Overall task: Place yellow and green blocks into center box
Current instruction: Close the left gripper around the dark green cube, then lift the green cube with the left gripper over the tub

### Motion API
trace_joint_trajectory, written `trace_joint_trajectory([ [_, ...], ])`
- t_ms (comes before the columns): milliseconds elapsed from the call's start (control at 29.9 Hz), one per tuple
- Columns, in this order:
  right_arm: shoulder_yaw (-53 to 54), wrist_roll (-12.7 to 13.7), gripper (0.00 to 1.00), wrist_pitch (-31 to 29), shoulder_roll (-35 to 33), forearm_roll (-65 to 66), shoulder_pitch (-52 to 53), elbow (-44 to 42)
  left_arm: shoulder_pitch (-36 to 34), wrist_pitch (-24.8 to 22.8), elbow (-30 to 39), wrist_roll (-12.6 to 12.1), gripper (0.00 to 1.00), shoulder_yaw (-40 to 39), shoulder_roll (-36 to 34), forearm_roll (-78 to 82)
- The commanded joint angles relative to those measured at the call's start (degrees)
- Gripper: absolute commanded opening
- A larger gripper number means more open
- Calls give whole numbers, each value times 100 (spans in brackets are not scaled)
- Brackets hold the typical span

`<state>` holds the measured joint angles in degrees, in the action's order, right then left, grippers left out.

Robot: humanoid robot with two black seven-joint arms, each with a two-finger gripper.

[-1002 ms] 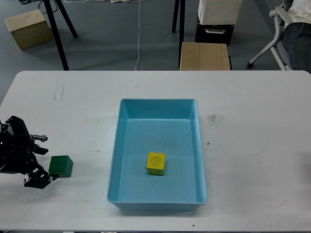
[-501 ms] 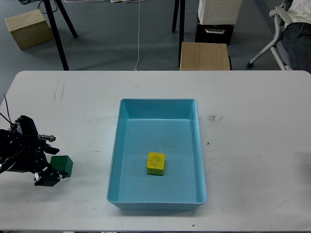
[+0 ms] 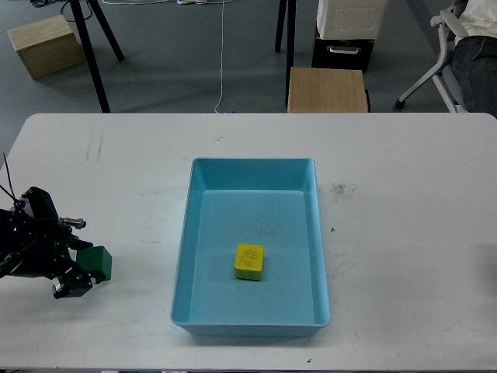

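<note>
Flanking matte green cube (image 3: 99,262), left tool (image 3: 75,264) fingers apart; yellow block (image 3: 249,261) in glossy box (image 3: 192,233).

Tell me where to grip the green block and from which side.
Grip the green block across its two flat side faces, coming from its left, where the left gripper already sits against it. It is a small cube flat on the table, well clear of the blue box.
</note>
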<state>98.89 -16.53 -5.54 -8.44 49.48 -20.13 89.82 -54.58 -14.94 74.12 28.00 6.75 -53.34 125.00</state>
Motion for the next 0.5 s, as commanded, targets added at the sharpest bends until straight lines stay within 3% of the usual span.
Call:
trace_joint_trajectory([
  [0,-1,9,97,0,0,0,0,0,9,8,-20,0,81,19,-1,0],
  [100,7,1,97,0,0,0,0,0,35,69,-20,0,79,19,-1,0],
  [267,16,0,97,52,-8,0,-17,0,88,772,-108,0,61,10,-36,0],
  [468,34,9,97,70,-17,-8,-17,0,71,870,-284,0,41,10,-62,0],
])
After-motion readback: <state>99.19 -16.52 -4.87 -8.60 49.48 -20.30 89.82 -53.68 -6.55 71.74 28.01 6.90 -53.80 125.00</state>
